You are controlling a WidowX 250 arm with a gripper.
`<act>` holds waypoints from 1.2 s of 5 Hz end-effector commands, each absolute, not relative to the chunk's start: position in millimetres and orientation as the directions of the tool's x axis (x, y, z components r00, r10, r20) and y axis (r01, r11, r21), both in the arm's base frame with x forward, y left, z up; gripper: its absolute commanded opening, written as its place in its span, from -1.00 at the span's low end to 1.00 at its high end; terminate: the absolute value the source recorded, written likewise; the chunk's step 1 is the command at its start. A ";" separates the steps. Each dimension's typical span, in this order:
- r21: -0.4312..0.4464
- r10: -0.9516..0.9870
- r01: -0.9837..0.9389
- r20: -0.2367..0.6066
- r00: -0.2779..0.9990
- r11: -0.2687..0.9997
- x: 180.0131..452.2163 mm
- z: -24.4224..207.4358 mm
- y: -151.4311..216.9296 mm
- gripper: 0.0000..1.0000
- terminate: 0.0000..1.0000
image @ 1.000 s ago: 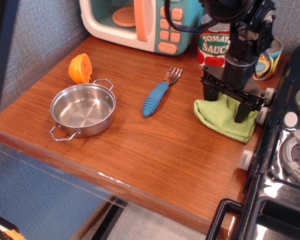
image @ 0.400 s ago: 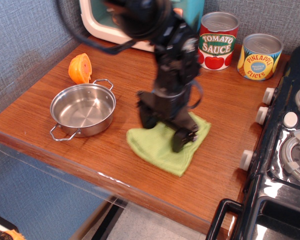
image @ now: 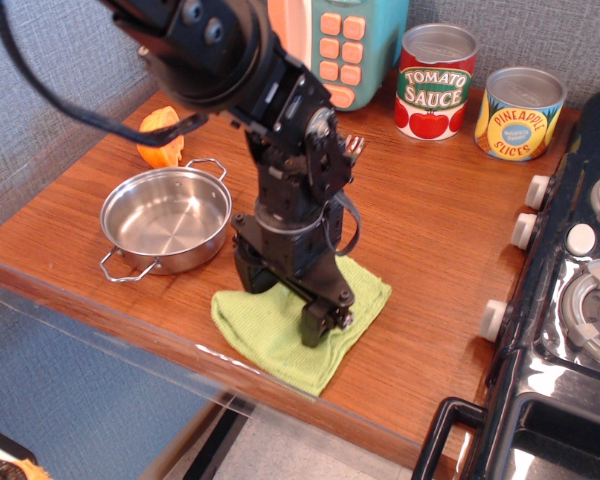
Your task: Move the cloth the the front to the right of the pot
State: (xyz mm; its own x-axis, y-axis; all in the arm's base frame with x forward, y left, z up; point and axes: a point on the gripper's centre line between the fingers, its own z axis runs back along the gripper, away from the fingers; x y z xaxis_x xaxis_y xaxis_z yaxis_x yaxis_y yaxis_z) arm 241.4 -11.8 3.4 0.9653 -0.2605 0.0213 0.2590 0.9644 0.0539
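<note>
The lime-green cloth [image: 280, 340] lies flat near the front edge of the wooden counter, just right of the pot [image: 166, 218]. The pot is a shallow steel pan with two wire loop handles, and it is empty. My black gripper [image: 282, 300] points straight down onto the cloth. Its two fingers stand apart, with the tips on or just above the fabric. The left fingertip [image: 248, 278] is at the cloth's back-left edge and the right one [image: 315, 326] is near its middle. The arm hides the back part of the cloth.
An orange half [image: 160, 135] lies behind the pot. Fork tines [image: 352, 148] peek out behind the arm. A toy microwave [image: 355, 45], a tomato sauce can [image: 436, 82] and a pineapple can [image: 520, 113] stand at the back. A stove [image: 580, 300] borders the right side.
The gripper and cloth moved from the back right, by the stove, leftward and forward to the counter's front edge beside the pot. The cloth, fairly flat before, is still so now.
</note>
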 end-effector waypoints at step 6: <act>0.040 -0.168 0.163 0.187 0.968 0.986 258.7 107.2 16.5 1.00 -1.00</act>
State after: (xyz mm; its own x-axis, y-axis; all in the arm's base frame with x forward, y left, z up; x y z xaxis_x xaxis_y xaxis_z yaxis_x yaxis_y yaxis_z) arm 253.4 10.7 95.2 0.9739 -0.1736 0.1465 0.1709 0.9848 0.0310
